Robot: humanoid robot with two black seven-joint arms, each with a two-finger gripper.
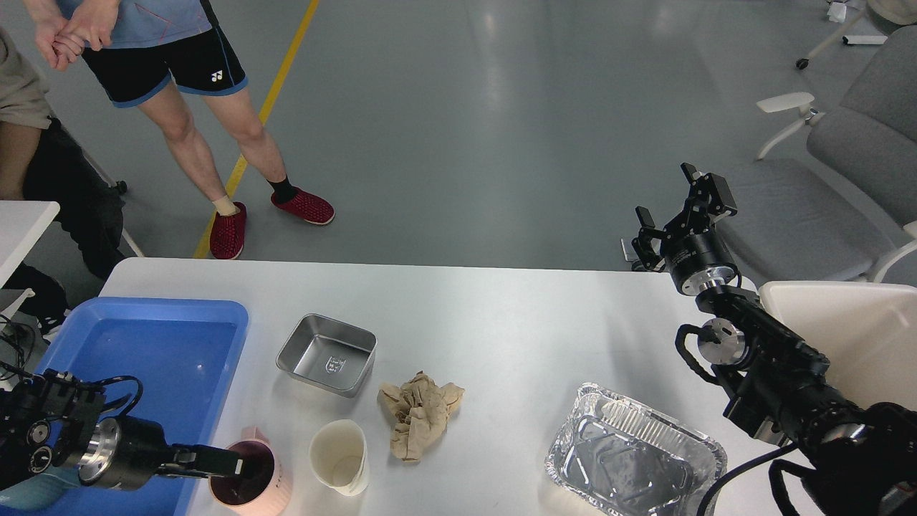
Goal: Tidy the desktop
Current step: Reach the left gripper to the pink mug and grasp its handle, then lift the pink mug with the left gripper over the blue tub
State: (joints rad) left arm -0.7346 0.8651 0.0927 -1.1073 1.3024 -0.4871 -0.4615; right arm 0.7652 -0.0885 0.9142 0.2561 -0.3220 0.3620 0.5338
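Observation:
The white desktop (516,322) carries several loose items. A pink cup (252,479) stands at the front left, beside the blue tray (154,337). My left gripper (218,462) comes in from the left, with one finger inside the cup and its jaws closed on the near rim. A white paper cup (339,457) lies next to it. A crumpled brown paper (420,413) lies in the middle. A square steel pan (327,354) sits behind it. A foil tray (634,462) sits at the front right. My right gripper (668,199) is open and empty, raised over the table's far right edge.
A white bin (845,330) stands at the table's right end, under my right arm. A person (215,143) stands on the floor beyond the far left corner. Grey chairs (845,179) stand at the right. A smaller white table corner (21,222) shows at the far left.

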